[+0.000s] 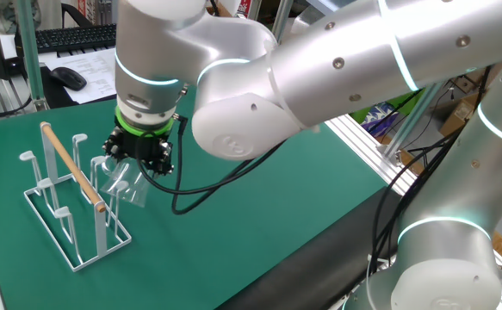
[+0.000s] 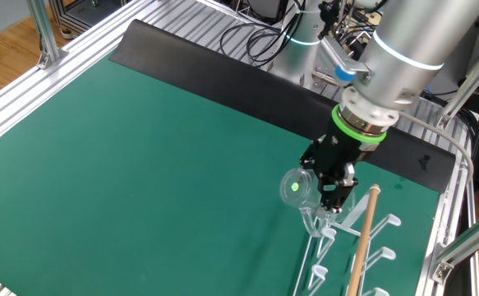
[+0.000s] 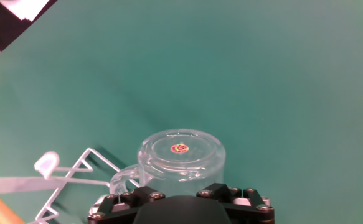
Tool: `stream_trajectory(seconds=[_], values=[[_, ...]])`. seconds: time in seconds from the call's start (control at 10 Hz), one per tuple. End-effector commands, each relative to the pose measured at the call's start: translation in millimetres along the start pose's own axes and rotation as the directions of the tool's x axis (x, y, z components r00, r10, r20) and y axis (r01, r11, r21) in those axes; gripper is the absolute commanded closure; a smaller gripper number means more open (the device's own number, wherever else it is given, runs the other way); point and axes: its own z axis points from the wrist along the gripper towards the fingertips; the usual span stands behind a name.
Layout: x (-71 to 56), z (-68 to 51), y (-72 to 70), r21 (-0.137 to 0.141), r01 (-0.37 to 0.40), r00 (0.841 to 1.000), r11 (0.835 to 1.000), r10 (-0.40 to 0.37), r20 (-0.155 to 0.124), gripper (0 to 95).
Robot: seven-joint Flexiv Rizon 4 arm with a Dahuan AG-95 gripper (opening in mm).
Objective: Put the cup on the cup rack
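Observation:
The clear glass cup (image 1: 120,179) is tipped on its side in my gripper (image 1: 130,169), right beside the near end of the white wire cup rack (image 1: 61,207). Its thick base points away from the hand. In the other fixed view the cup (image 2: 295,187) hangs just left of the gripper (image 2: 329,196), above the rack's end pegs (image 2: 325,230). In the hand view the cup (image 3: 181,154) fills the lower middle, with the rack's wire corner (image 3: 75,168) to its left. The fingertips are hidden behind the black hand body (image 3: 175,210). The gripper looks shut on the cup.
The rack's wooden rod handle (image 1: 71,168) runs along its top and also shows in the other fixed view (image 2: 362,238). A keyboard (image 1: 74,36) and mouse (image 1: 65,77) lie beyond the green mat. A black strip (image 2: 223,70) and aluminium rails (image 2: 17,107) border the mat.

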Motion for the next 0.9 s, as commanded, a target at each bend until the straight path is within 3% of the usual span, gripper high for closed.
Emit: stream_trajectory(seconds=[0.1, 0.6, 0.9], values=[[1.9, 0.4, -0.4, -0.01, -0.003, 1.0, 1.0, 0.004, 0.008, 95.0], [6.5, 1.9, -0.7, -0.021, -0.007, 0.999, 1.0, 0.008, 0.044, 95.0], [7.7, 3.0, -0.2, -0.024, -0.013, 0.999, 1.0, 0.014, 0.047, 95.0]])
